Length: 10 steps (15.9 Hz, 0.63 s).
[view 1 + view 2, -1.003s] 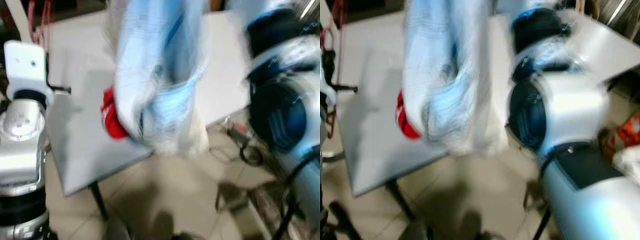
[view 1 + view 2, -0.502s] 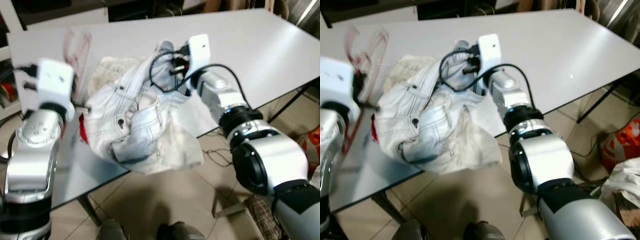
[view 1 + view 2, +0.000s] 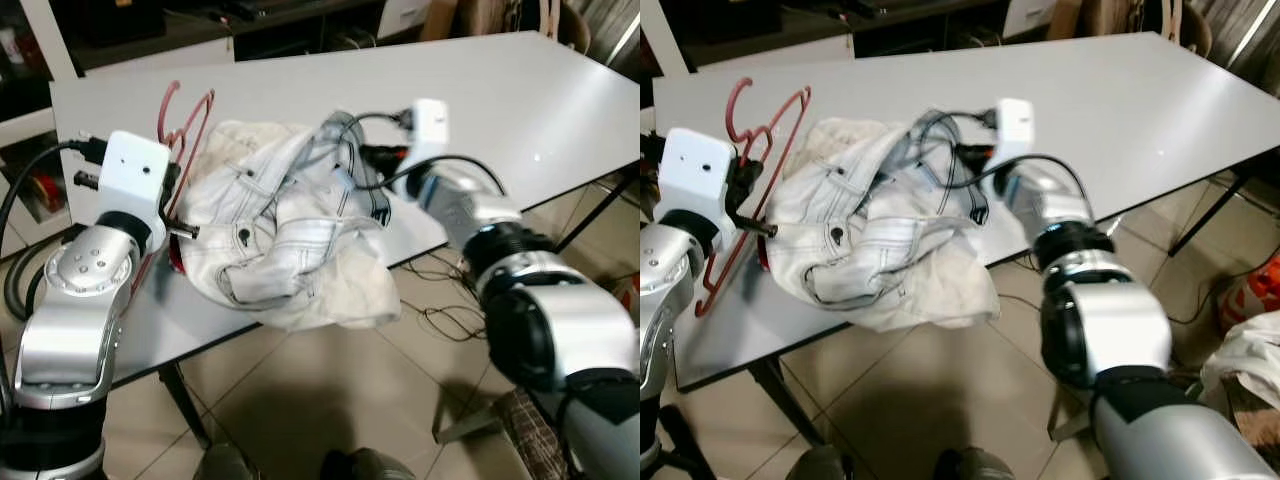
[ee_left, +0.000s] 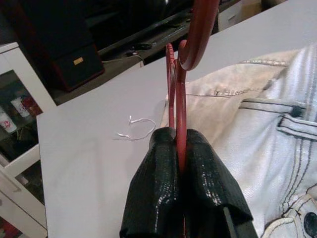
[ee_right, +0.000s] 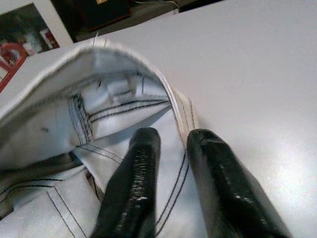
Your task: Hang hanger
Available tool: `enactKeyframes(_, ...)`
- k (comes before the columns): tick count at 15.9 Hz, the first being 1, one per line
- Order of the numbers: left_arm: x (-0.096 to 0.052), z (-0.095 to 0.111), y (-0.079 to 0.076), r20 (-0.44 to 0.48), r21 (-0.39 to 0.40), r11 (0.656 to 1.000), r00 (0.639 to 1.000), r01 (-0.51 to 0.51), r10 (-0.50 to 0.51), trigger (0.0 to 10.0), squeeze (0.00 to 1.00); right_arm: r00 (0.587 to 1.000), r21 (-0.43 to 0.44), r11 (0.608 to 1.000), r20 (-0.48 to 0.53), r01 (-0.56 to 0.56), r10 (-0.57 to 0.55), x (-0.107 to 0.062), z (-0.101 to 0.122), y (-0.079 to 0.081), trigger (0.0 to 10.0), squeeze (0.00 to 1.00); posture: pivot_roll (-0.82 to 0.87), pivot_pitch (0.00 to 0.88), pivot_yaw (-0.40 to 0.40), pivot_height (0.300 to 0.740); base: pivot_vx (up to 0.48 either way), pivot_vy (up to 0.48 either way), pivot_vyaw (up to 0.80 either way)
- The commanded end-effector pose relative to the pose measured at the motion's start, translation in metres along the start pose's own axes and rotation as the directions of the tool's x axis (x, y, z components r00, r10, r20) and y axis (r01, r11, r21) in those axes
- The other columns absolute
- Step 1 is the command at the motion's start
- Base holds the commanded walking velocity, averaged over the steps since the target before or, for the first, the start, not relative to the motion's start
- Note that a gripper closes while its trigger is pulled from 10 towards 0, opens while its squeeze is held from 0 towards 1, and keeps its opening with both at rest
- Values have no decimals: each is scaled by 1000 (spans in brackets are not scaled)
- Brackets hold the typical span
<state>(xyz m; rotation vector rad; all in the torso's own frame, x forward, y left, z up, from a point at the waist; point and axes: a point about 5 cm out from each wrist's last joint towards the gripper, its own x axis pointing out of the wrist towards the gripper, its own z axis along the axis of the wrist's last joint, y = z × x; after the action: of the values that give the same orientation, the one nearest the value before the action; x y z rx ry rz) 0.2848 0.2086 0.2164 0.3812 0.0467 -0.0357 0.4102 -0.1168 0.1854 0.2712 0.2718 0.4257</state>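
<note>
Red hanger [image 3: 750, 170], pinched upright in the closed left gripper [image 4: 179, 148] at frame left, stands just beside white jeans [image 3: 875, 240], the open right gripper [image 5: 171, 148] at their waistband.

- A large pale grey table [image 3: 1160, 90] runs from the left edge to the upper right of the head views, standing on dark legs [image 3: 790, 405].
- Beige floor tiles [image 3: 890, 400] fill the lower part of the frame.
- Thin cables [image 3: 445, 300] trail on the floor right of centre.
- A white shelf unit [image 4: 22, 163] stands at the far left, red items inside.
- A dark cabinet [image 4: 59, 47] sits behind the table, upper left.
</note>
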Motion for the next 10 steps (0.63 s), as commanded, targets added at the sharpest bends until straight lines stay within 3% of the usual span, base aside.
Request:
enactKeyframes(1, 0, 9, 2, 29, 5, 1000, 999, -14, 14, 10000, 0, 999, 19, 1000, 33, -6, 5, -5, 12, -7, 10000, 1000, 84, 55, -100, 740, 0, 0, 0)
enactKeyframes(3, -2, 8, 7, 19, 0, 999, 999, -39, 39, 10000, 0, 988, 11, 990, 67, -144, 143, -16, 37, -8, 10000, 1000, 86, 57, -102, 740, 0, 0, 0)
enactKeyframes(4, -3, 9, 7, 28, 9, 999, 999, -45, 44, 10000, 0, 966, 0, 974, 133, -225, 223, -23, 52, -5, 10000, 0, 84, 60, -101, 740, 0, 0, 0)
enactKeyframes(5, -2, 12, 9, 43, 2, 998, 997, -61, 61, 10000, 0, 930, -27, 962, 248, -273, 271, -36, 74, -2, 10000, 0, 84, 62, -101, 740, 0, 0, 0)
enactKeyframes(6, -2, 14, 9, 51, 0, 998, 997, -65, 65, 10000, 0, 919, -43, 961, 284, -273, 274, -41, 80, -1, 10000, 0, 84, 62, -101, 740, 0, 0, 0)
enactKeyframes(7, 0, 19, 4, 73, -39, 998, 996, -50, 53, 10000, 0, 884, -69, 970, 401, -232, 240, -57, 96, -1, 10000, 0, 80, 66, -96, 740, 0, 0, 0)
enactKeyframes(10, 4, 31, -15, 123, -73, 997, 992, 9, 0, 10000, 0, 821, -73, 988, 550, -135, 153, -96, 100, 6, 10000, 0, 57, 64, -70, 740, 0, 0, 0)
